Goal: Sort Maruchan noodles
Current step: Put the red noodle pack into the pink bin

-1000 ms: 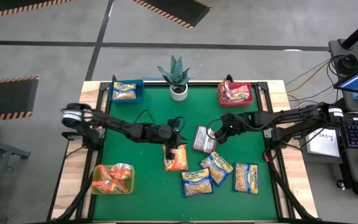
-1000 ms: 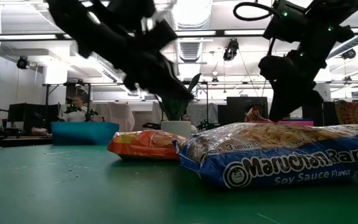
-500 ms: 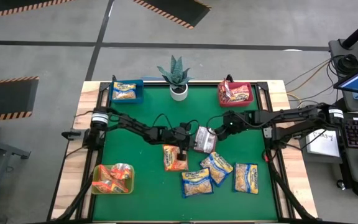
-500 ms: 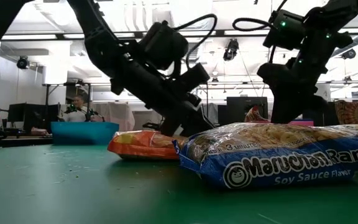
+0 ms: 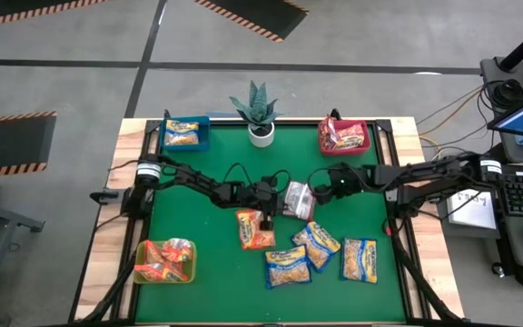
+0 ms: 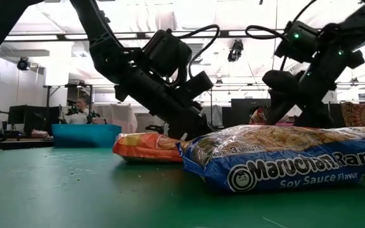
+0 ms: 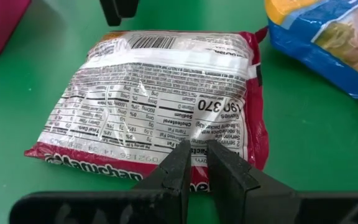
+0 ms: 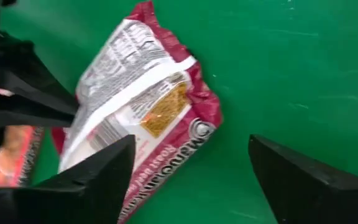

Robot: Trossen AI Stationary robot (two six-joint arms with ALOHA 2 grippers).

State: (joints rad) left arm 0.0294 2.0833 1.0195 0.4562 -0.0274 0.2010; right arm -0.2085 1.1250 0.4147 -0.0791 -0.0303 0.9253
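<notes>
The silvery-grey and red noodle packet (image 5: pixel 298 200) lies flat, label side down, in the middle of the green table (image 5: pixel 198 272). My left gripper (image 7: pixel 196 163) is shut, with its tips at the packet's left edge (image 5: pixel 273 203). My right gripper (image 8: pixel 191 180) stands wide open just off the packet's right edge (image 5: pixel 325 189); the packet (image 8: pixel 135 106) lies in front of its fingers. An orange packet (image 5: pixel 255 229) lies nearer, beside three blue-edged yellow packets (image 5: pixel 287 265), (image 5: pixel 316 243), (image 5: pixel 359 259). My left gripper rests its shut fingertips (image 7: pixel 182 158) on the packet's red sealed edge (image 7: pixel 138 163), the edge nearest that arm. The fingers slant down from the table's left. The packet lies flat on the table. Whether they pinch the seam or only press on it, I cannot tell.
A blue bin (image 5: pixel 185 133) with one packet stands at the far left. A red bin (image 5: pixel 343 136) with packets stands at the far right, and a yellow-green bin (image 5: pixel 163 262) with orange packets at the near left. A potted plant (image 5: pixel 260 113) stands at the far edge between the bins.
My right gripper has opened wide and let go of the silvery-grey packet, which now lies on the table, and has hardly moved across the table. My left gripper has gone down and a little right to the silvery-grey packet's edge, staying shut.
</notes>
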